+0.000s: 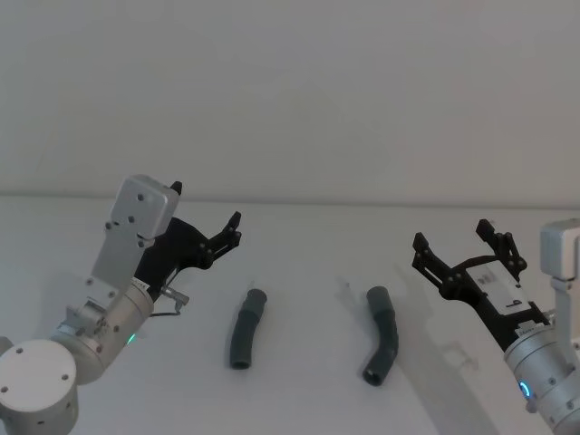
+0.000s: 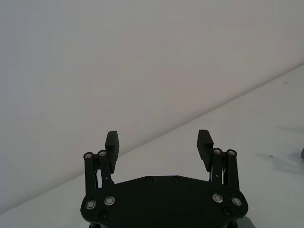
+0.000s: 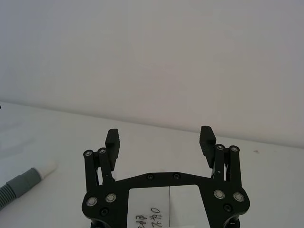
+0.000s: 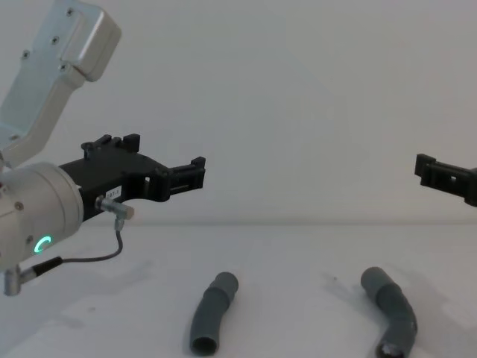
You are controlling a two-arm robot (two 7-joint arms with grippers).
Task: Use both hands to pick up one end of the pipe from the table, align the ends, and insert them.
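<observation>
Black left jaws, right jaws, spread wide

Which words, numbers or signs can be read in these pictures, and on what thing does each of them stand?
"9": perhaps; a single mark on the white label on the right pincer, head view; not certain.
Handwriting on the same label, right wrist view: cut off by the picture's edge, not readable.
Small white sticker on the side of the left pincer: too small to read.
Both pipe pieces: no text.

open table [image 1: 308, 362] between left pipe [image 1: 246, 328] and right pipe [image 1: 382, 333], free above
</observation>
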